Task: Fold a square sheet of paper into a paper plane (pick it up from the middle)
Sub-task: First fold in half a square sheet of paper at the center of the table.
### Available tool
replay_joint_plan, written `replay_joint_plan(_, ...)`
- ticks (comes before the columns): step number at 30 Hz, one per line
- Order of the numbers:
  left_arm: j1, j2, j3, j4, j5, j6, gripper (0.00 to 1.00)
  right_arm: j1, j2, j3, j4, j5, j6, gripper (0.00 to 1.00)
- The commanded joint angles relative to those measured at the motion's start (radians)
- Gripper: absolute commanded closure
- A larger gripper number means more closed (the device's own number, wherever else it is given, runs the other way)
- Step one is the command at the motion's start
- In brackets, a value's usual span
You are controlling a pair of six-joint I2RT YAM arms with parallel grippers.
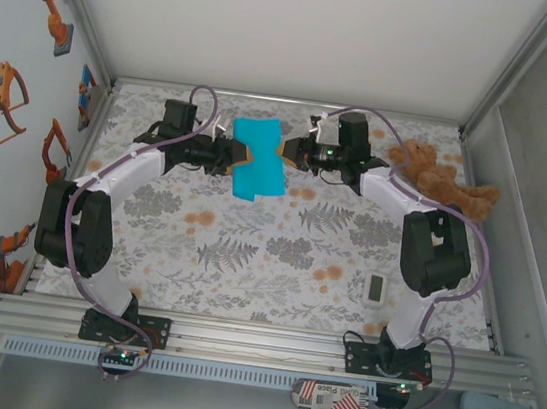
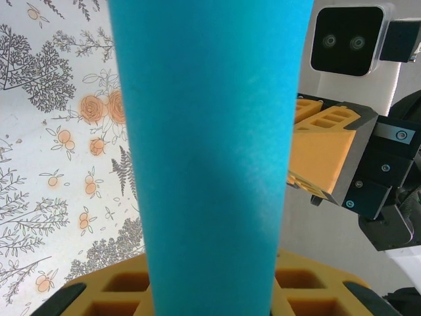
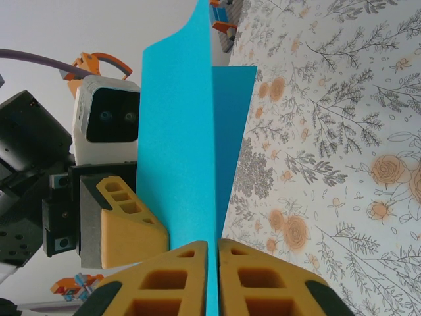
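Mid-air square sheet of paper point(image 1: 258, 167): right claw point(image 3: 212, 247) pinches its edge; left claw point(image 1: 229, 154) at opposite edge, grip hidden, cannot tell. Pull gently and keep halves matched; thin paper could tear.

White shells on the links of the left arm point(image 1: 106, 177) and right arm point(image 1: 396, 192); joint housings black. Black base plates point(image 1: 126, 328) at the lower edge of the top view. One purple cable point(image 1: 73, 224) loops along each arm. The left gripper point(image 1: 231, 156) and right gripper point(image 1: 282, 151) have black bodies.

Right wrist view, bottom: fingers point(image 3: 174, 276) are orange plastic wedges with rectangular hollow pockets and black trim at the outer corners.

Left wrist view, upper right: wrist camera point(image 2: 346, 39) is a white rounded box with a black face and two lenses. Below it is a black bracket point(image 2: 381, 164) with small silver screws point(image 2: 395, 135).
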Motion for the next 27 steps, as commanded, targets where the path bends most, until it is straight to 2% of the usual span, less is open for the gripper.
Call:
replay_joint_plan(1,0.003,0.007,0.020,0.016,0.018,0.004,0.65,-0.001,-0.048,0.022,0.008,-0.026,-0.020,0.92)
replay_joint_plan(4,0.012,-0.006,0.013,-0.012,-0.025,0.014,0.57,-0.003,-0.071,0.018,-0.026,0.013,-0.045,1.00)
replay_joint_plan(10,0.040,-0.054,-0.036,-0.022,-0.122,0.018,0.35,-0.037,-0.139,-0.009,-0.122,0.124,-0.084,1.00)
replay_joint_plan(14,0.050,-0.101,-0.048,-0.083,-0.243,0.046,0.19,-0.085,-0.203,-0.042,-0.184,0.168,-0.111,1.00)
replay_joint_plan(19,0.054,-0.144,-0.064,-0.123,-0.367,0.073,0.04,-0.131,-0.288,-0.012,-0.409,0.263,-0.233,1.00)
replay_joint_plan(21,0.054,-0.152,-0.074,-0.115,-0.385,0.076,0.00,-0.132,-0.305,0.016,-0.492,0.297,-0.276,1.00)
replay_joint_plan(27,0.055,-0.163,-0.114,-0.040,-0.369,0.041,0.04,-0.097,-0.275,0.067,-0.528,0.283,-0.249,1.00)
